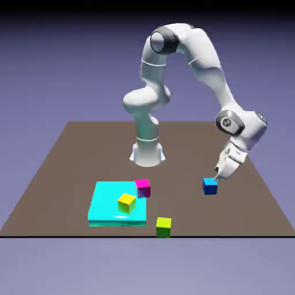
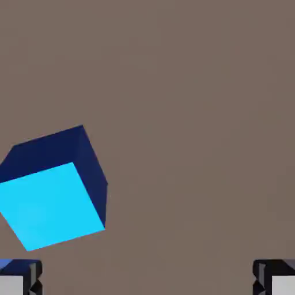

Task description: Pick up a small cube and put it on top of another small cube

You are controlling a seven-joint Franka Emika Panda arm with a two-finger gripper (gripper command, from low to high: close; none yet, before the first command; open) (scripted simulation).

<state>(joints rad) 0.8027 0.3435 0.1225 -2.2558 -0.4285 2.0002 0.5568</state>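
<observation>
Hand view: my gripper (image 2: 147, 276) gapes wide; the blue cube (image 2: 52, 206) (probably light, stiff) wants 2 opposite sides pinched.

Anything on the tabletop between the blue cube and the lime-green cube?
No, the exterior view shows only bare tabletop between the blue cube and the lime-green cube.

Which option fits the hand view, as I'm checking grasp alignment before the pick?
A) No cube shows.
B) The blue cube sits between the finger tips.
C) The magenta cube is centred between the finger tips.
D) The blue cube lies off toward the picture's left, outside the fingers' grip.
D: the blue cube shows at the picture's left, and bare table lies between the gripper's open fingers.
</observation>
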